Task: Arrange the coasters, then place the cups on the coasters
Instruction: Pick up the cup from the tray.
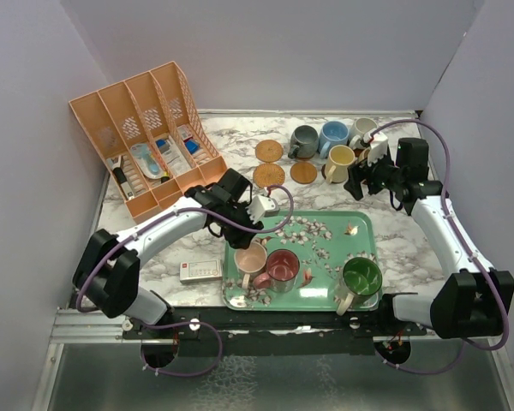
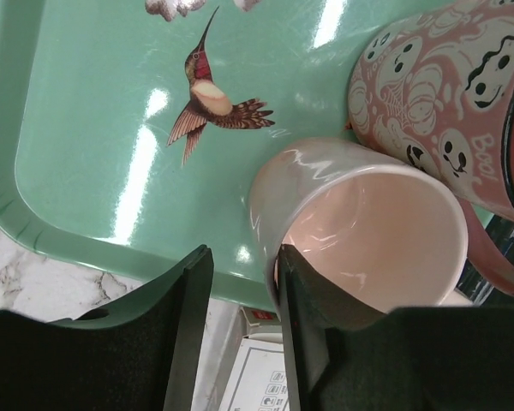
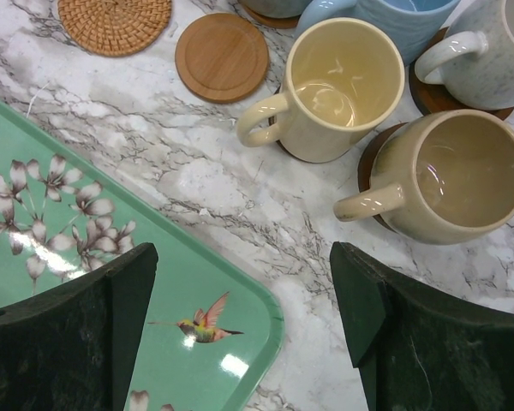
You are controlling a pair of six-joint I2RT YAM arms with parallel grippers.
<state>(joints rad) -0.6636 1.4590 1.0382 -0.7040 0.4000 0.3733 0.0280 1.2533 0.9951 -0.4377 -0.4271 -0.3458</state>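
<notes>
1. Along the near-left edge of the green tray (image 1: 325, 291) sits your biggest hazard. The tray is glossy with a raised rim, and the pink mug (image 2: 360, 231) stands close inside that rim. If you lift low and sideways, the mug's foot will likely catch the lip and drag the tray, and the green mug (image 1: 361, 276) with it.
2. Your left gripper (image 2: 244, 257) straddles the pink mug's wall, one finger outside and one in the mouth. The jaws stand a narrow gap apart, with tray showing between the outer finger and the wall, so nothing is clamped yet. A rim pinch on glazed ceramic can slip, or let the mug hang tilted.
3. The dark red ghost-print mug (image 2: 428, 94) touches the pink one, so any twist as you close may shove or tip it.
4. Your right gripper (image 3: 242, 253) hangs wide open and empty over the marble tabletop (image 3: 265, 197). It is near the yellow mug (image 3: 343, 86) and the tan mug (image 3: 454, 171), each on a dark coaster (image 3: 368, 158). A careless swing could knock them off.
5. Beyond the tray lie free coasters, among them a woven coaster (image 3: 111, 21) and a smooth wooden coaster (image 3: 221, 56). They are thin and probably light, so they may skid if you land a mug off-centre.
</notes>
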